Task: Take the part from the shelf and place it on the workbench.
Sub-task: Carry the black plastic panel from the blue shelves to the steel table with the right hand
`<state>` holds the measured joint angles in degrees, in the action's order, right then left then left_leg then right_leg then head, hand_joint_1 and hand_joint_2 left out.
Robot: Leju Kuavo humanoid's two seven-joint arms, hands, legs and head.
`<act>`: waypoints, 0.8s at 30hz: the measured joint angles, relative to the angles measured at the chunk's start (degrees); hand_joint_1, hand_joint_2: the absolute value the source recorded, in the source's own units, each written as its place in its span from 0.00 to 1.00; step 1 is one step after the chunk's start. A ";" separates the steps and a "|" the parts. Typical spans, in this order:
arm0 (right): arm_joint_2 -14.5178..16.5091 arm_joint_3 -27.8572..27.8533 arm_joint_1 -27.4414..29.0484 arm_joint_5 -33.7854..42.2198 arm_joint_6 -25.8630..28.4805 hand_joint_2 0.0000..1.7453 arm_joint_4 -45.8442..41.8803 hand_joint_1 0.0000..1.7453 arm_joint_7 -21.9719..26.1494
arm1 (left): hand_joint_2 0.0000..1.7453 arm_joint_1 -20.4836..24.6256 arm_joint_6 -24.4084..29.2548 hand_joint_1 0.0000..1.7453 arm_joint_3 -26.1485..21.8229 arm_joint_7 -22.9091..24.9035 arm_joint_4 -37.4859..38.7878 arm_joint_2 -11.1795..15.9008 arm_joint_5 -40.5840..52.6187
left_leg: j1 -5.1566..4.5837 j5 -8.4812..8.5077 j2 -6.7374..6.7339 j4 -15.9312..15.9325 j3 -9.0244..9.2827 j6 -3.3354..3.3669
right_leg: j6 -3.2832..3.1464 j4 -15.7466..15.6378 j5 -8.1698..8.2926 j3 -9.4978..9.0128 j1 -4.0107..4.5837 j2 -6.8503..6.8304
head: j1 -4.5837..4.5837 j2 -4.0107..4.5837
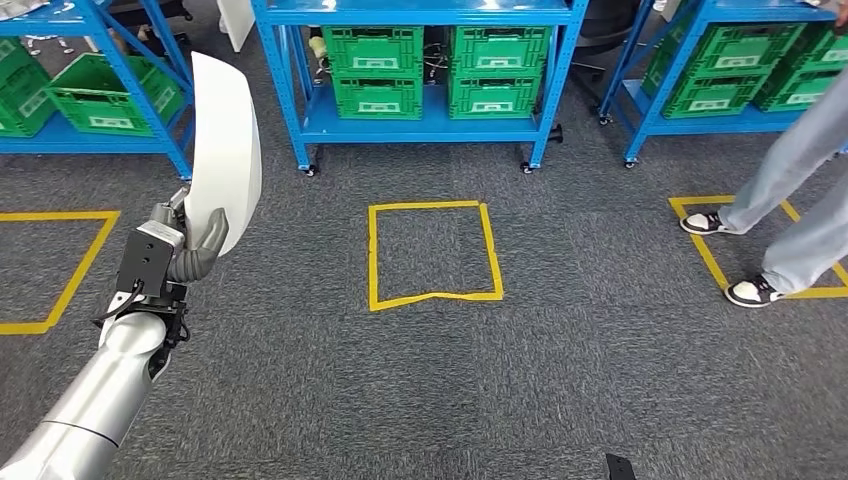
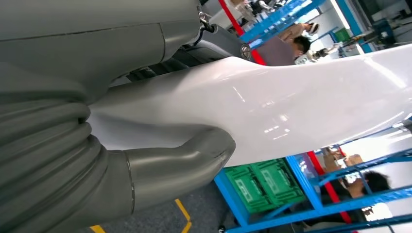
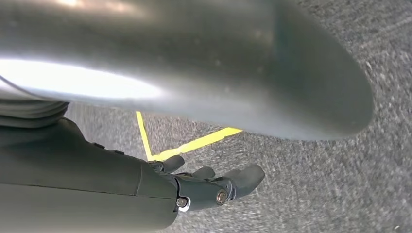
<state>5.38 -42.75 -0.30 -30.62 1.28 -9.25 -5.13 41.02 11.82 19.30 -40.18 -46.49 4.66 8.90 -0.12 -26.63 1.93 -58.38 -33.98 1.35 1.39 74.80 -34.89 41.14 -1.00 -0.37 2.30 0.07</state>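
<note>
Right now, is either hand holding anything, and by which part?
The left hand grips the white part by its lower end. The right hand holds nothing.

A workshop or warehouse floor: blue steel shelving [image 1: 420, 15] holds green plastic crates [image 1: 377, 72], and yellow tape squares [image 1: 432, 254] mark grey carpet [image 1: 420, 390] before it.
</note>
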 joint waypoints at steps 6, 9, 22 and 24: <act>-0.23 0.01 0.11 -0.26 -0.35 0.00 0.02 0.00 0.08 | 1.00 -0.11 0.05 1.00 0.03 0.02 0.03 0.02 -0.04 | -0.01 0.06 4.67 -1.14 -1.05 -1.02 | -0.97 -14.35 6.52 -6.88 -0.05 4.09 | -0.03 0.00; -0.20 0.00 -0.06 -0.39 0.02 0.00 0.02 0.00 -0.56 | 1.00 -0.17 0.20 1.00 0.06 0.02 -0.01 0.13 -0.01 | 0.22 0.47 5.98 -0.89 -1.62 -2.30 | -1.76 -15.04 6.65 -7.15 -0.02 2.78 | -0.01 0.00; -0.16 0.00 0.02 -1.07 -0.38 0.00 0.02 0.00 -0.43 | 1.00 -1.60 0.50 1.00 0.57 -0.03 -2.33 1.55 -1.15 | -0.22 0.13 -6.11 -0.11 -0.46 -2.48 | -1.62 -15.78 6.19 -8.43 0.27 -6.08 | -0.72 0.00; -0.19 0.00 -0.07 -1.21 -0.30 0.00 0.01 0.00 -0.46 | 1.00 -2.30 0.74 1.00 0.57 -0.01 -2.97 2.22 -1.23 | -0.17 0.47 -4.52 0.09 -0.51 -1.75 | -0.93 -15.87 5.99 -8.76 0.24 -6.99 | -0.62 0.00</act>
<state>5.19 -42.75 -0.36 -31.83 0.98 -9.23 -5.60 38.72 12.57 19.87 -40.19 -49.46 6.88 7.66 -0.29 -26.16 -2.59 -58.29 -34.48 -0.39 0.46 58.93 -28.90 32.39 -0.76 -7.37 1.68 0.07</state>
